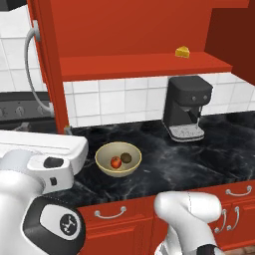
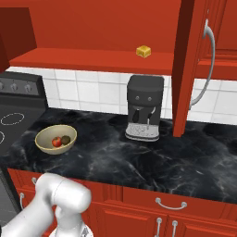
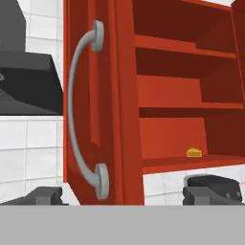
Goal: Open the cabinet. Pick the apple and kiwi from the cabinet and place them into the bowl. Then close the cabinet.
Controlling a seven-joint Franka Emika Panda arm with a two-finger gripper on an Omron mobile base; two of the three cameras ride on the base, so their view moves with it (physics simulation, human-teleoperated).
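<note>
The red cabinet (image 1: 144, 30) stands open, and its left door (image 3: 91, 95) is swung out with a long curved silver handle (image 3: 79, 119). My gripper (image 3: 127, 195) faces that door's outer side, close to the handle's lower end. It is open, with nothing between its fingertips (image 3: 45, 195). On the dark counter the tan bowl (image 1: 102, 154) holds the red apple (image 1: 116, 162) and the brown-green kiwi (image 1: 127, 158) side by side. In the right base view the bowl (image 2: 43, 134) sits at the left with the apple (image 2: 56, 142) and the kiwi (image 2: 65, 139) inside it.
A yellow cheese wedge (image 1: 183, 52) lies on the cabinet's lowest shelf. A dark coffee machine (image 1: 187, 107) stands on the counter under it. The right door (image 2: 185, 69) juts out over the counter. A stove (image 2: 14, 115) is left of the bowl, and red drawers (image 2: 171, 203) run below.
</note>
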